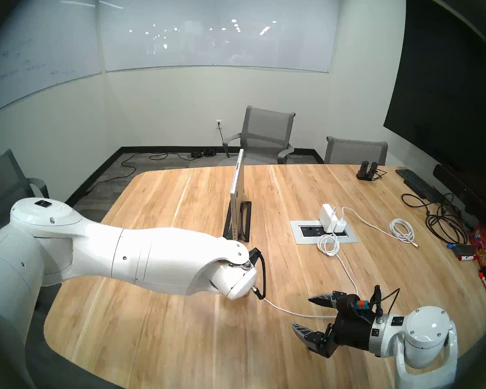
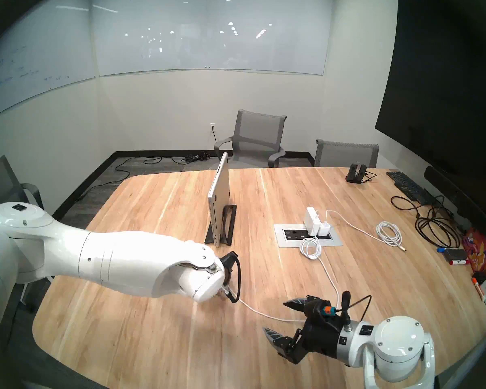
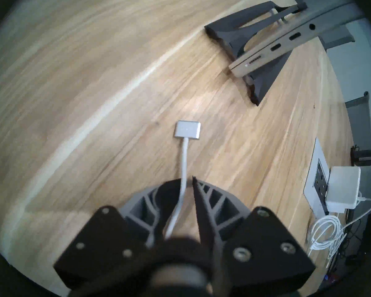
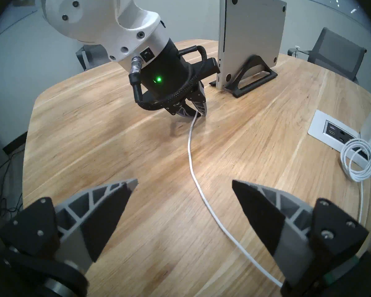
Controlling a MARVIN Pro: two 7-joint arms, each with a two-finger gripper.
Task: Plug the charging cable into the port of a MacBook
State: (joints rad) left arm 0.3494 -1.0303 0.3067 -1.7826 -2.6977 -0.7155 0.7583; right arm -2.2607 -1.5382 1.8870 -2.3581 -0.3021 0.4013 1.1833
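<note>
MacBook (image 4: 252, 30): closed silver-grey aluminium slab, standing on its long edge in a black vertical stand (image 4: 252, 74) near mid-table. Rigid and comparatively heavy; judged not to shift under a light push, though the stand only cradles it.
Table (image 1: 157, 338): light wood, smooth; a cord would likely slide freely across it.
Port edge (image 3: 272, 49): narrow side faces the left arm. Oblong magnetic port lowest, nearest the table; 2 small oval ports and 1 round jack above it.
Charging cable (image 3: 184, 159): long thin white cord, limp and light, running from the white power brick (image 3: 344, 188) across the table. No stiffness of its own, so the free end will droop and swing if held far back.
Connector (image 3: 187, 130): small flat squarish silver-white head, lying flat on the wood, just ahead of the fingertips, well short of the laptop. Hard, smooth, probably slippery.
Left gripper (image 3: 189, 179): jaws drawn in to a narrow gap around the cord just behind the connector; cannot tell if the pinch is firm.
Right gripper (image 4: 184, 184): jaws spread wide, holding nothing; cord passes on the table beneath.
Hold point (judgement): grip close behind the head, or on its flat faces, for steering control.
</note>
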